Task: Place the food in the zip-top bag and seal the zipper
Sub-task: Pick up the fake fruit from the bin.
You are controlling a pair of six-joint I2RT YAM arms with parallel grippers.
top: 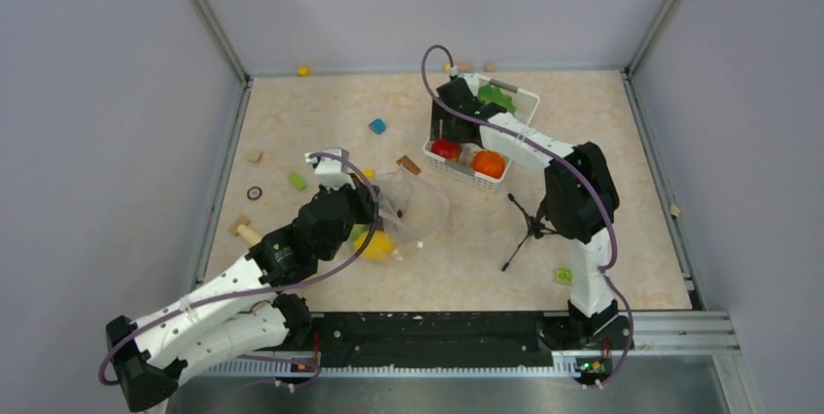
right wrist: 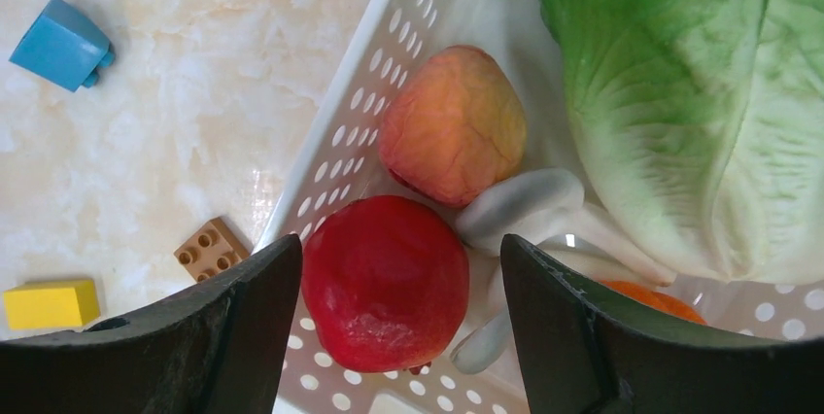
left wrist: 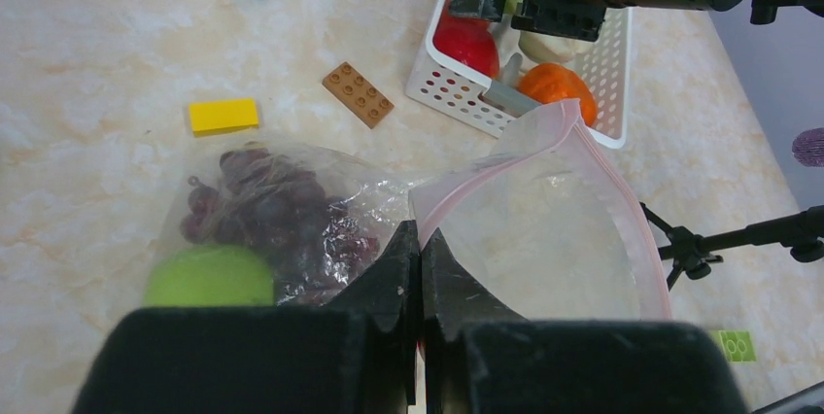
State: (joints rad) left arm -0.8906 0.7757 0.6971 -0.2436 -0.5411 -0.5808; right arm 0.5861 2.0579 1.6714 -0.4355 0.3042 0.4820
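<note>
Your left tool (left wrist: 420, 239) is pinched tight on the zip-top bag (left wrist: 544, 239) at its pinkish zipper (left wrist: 632, 224), and the mouth gapes. Inside the bag lies the grape bunch (left wrist: 277, 210), with a green lime (left wrist: 209, 276) just beside it. Beyond the bag sit a yellow block (left wrist: 223, 115), a brown brick (left wrist: 358, 93) and the white basket (left wrist: 610, 54), which holds a red apple (left wrist: 466, 45) and an orange (left wrist: 554, 84).

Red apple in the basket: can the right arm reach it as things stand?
Probably yes. The right gripper hangs open, straddling the red apple, with nothing covering it. A peach-coloured fruit and the basket wall crowd it closely.
</note>
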